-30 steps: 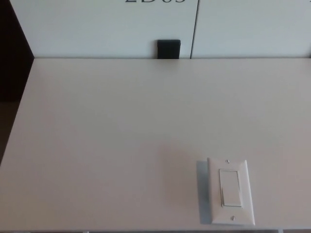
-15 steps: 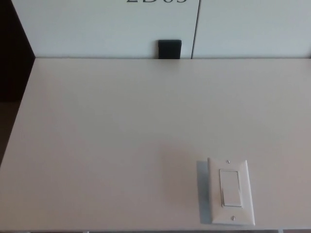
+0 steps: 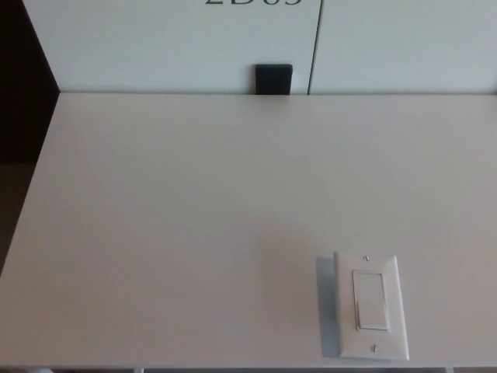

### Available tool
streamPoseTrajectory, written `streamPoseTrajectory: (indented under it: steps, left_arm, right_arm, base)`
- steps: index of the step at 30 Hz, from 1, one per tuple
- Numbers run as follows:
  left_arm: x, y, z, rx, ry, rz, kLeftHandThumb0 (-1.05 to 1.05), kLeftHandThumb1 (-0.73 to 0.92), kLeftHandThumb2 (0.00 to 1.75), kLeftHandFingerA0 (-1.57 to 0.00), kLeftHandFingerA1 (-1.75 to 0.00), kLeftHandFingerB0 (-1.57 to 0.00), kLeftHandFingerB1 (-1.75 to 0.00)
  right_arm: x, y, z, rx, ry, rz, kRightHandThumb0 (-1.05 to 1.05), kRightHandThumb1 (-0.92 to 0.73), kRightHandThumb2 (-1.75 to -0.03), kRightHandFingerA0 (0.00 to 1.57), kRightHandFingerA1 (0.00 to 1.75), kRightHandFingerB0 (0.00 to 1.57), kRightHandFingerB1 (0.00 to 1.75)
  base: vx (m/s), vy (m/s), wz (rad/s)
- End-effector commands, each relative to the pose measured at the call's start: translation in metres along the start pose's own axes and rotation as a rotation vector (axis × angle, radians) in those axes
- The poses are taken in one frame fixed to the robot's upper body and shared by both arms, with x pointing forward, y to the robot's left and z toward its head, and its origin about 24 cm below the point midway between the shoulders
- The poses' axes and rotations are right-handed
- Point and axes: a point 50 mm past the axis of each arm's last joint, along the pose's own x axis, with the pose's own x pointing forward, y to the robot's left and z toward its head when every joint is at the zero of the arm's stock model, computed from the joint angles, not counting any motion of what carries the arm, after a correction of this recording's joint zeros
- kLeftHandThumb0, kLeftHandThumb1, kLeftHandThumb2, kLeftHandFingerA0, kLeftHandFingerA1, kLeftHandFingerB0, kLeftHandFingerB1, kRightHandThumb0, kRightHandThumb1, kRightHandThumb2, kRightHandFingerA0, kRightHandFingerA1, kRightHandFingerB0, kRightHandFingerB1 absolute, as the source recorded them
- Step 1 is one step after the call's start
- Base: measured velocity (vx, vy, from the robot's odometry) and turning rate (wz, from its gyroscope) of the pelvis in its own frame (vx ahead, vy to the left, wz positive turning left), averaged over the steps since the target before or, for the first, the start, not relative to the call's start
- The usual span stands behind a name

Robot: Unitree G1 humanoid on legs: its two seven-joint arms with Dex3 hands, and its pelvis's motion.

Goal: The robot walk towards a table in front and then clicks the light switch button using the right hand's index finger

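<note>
While neither of our hands shows in the head view, we cannot tell whether they are open or closed. We see the white rectangular light switch plate [image 3: 370, 305], with its white rocker button [image 3: 370, 300], lying flat near the front right edge of the plain white table [image 3: 178, 225], presumably placed within easy reach of our right index finger.

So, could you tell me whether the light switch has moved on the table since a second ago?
No. The light switch keeps its place near the table front edge; the whole view shifted slightly, so the camera moved.
</note>
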Motion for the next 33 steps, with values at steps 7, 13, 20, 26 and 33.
streamPoseTrajectory:
  steps: [7, 13, 20, 26, 33]
  left_arm:
    - [-0.009, -0.010, 0.001, 0.009, 0.015, -0.067, -0.30, 0.57, 0.57, -0.57, -0.43, -0.53, -0.39]
    - [-0.018, -0.022, -0.004, 0.026, 0.021, -0.119, -0.32, 0.58, 0.57, -0.55, -0.43, -0.51, -0.39]
    - [-0.025, -0.036, -0.004, 0.055, 0.011, -0.194, -0.33, 0.58, 0.57, -0.54, -0.43, -0.49, -0.38]
    - [-0.026, -0.041, -0.002, 0.081, 0.003, -0.217, -0.35, 0.59, 0.58, -0.53, -0.42, -0.48, -0.38]
    - [-0.027, -0.045, 0.000, 0.074, -0.005, -0.237, -0.35, 0.58, 0.58, -0.52, -0.43, -0.48, -0.38]
  right_arm:
    - [-0.032, -0.032, 0.039, -0.048, -0.184, -0.204, -0.39, -0.66, -0.59, 0.70, 0.48, 0.55, 0.41]
    - [-0.036, -0.031, 0.051, -0.076, -0.250, -0.373, -0.39, -0.64, -0.59, 0.62, 0.43, 0.54, 0.39]
    - [-0.004, -0.020, 0.036, -0.258, -0.229, -0.475, -0.53, -0.51, -0.83, 0.36, 0.50, 0.36, 0.49]
    - [0.026, -0.015, 0.023, -0.455, -0.159, -0.484, -0.58, -0.58, -0.81, 0.14, 0.40, 0.25, 0.41]
    - [0.051, -0.008, 0.012, -0.520, -0.074, -0.442, -0.55, -0.69, -0.63, 0.03, 0.19, 0.25, 0.30]
  base:
    - [0.00, 0.000, 0.00]
    - [0.00, 0.000, 0.00]
    - [0.00, 0.000, 0.00]
    - [0.00, 0.000, 0.00]
    - [0.00, 0.000, 0.00]
